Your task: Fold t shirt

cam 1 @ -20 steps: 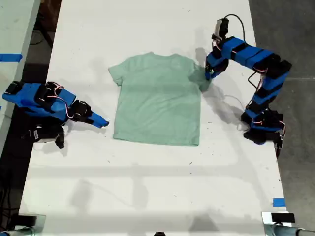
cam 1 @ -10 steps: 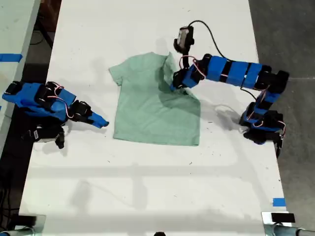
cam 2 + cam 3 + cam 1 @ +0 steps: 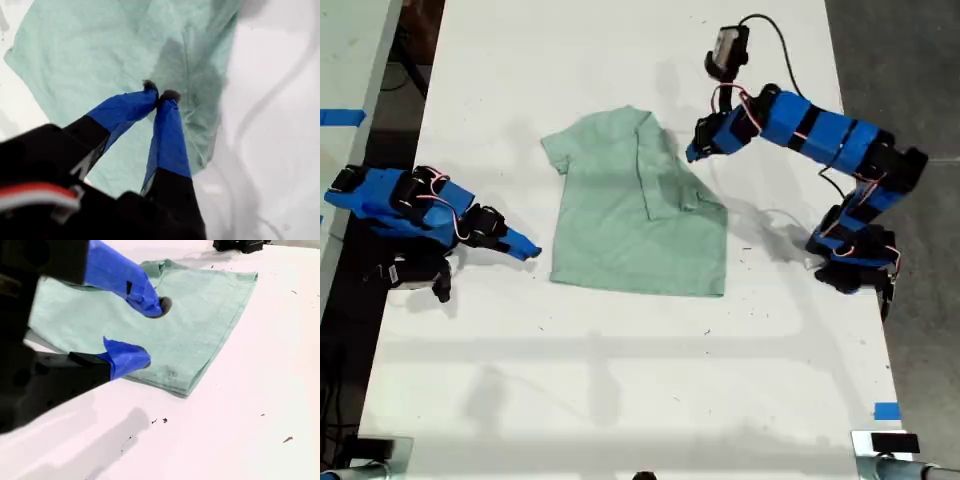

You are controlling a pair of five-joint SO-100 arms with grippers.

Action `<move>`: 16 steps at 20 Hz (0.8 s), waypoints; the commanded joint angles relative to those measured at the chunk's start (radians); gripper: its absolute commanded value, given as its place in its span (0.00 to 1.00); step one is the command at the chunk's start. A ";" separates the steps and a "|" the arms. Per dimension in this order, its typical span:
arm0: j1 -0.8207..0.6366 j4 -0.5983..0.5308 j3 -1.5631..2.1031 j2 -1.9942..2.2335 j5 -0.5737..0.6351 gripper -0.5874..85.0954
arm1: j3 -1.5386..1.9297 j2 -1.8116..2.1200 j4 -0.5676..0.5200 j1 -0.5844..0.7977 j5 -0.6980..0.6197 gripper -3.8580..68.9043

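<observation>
My first hand (image 3: 692, 153), clenched and empty, hovers just off the exterior view's right of the t shirt (image 3: 620, 215); my released second hand (image 3: 528, 250) waits left.

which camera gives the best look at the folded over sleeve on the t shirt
The exterior view: it shows the whole t shirt with the sleeve flap lying across it. The first wrist view shows the flap partly behind my first pincer; the second sees it distantly.

You have one t shirt (image 3: 638, 205) on one white table (image 3: 620, 380), two blue arms, each with one gripper: my first gripper (image 3: 692, 153), my second gripper (image 3: 530, 249). Two blue tape strips: one (image 3: 342, 117), another (image 3: 886, 410).
</observation>
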 commanded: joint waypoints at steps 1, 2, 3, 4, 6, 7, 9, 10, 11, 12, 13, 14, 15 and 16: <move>0.003 0.003 -0.005 0.008 0.005 0.16 | 0.339 0.448 -0.040 -0.072 0.057 0.07; 0.003 0.003 -0.005 0.008 0.005 0.16 | 0.515 0.618 -0.083 -0.138 0.100 0.07; 0.003 0.003 -0.005 0.008 0.005 0.16 | 0.690 0.776 -0.127 -0.209 0.160 0.07; 0.003 0.003 -0.005 0.008 0.005 0.16 | 0.865 0.930 -0.190 -0.268 0.209 0.07; 0.003 0.003 -0.005 0.008 0.005 0.16 | 1.158 1.172 -0.305 -0.316 0.232 0.07; 0.003 0.003 -0.005 0.008 0.005 0.16 | 1.269 1.281 -0.311 -0.310 0.224 0.07; 0.003 0.003 -0.005 0.008 0.005 0.16 | 1.491 1.603 -0.204 -0.264 0.209 0.08; 0.003 0.003 -0.005 0.008 0.005 0.16 | 1.529 1.641 -0.110 -0.218 0.230 0.08; 0.003 0.003 -0.005 0.008 0.005 0.16 | 1.531 1.641 -0.101 -0.225 0.249 0.08; 0.003 0.003 -0.005 0.009 0.005 0.16 | 1.531 1.641 -0.100 -0.262 0.284 0.08; 0.005 0.003 -0.005 0.009 0.005 0.16 | 1.534 1.641 -0.097 -0.273 0.308 0.08; 0.005 0.003 -0.005 0.009 0.005 0.16 | 1.534 1.641 -0.083 -0.270 0.342 0.08; 0.003 0.003 -0.005 0.009 0.005 0.16 | 1.534 1.641 -0.044 -0.249 0.425 0.09; 0.003 0.003 -0.005 0.009 0.005 0.16 | 1.534 1.641 -0.002 -0.230 0.500 0.10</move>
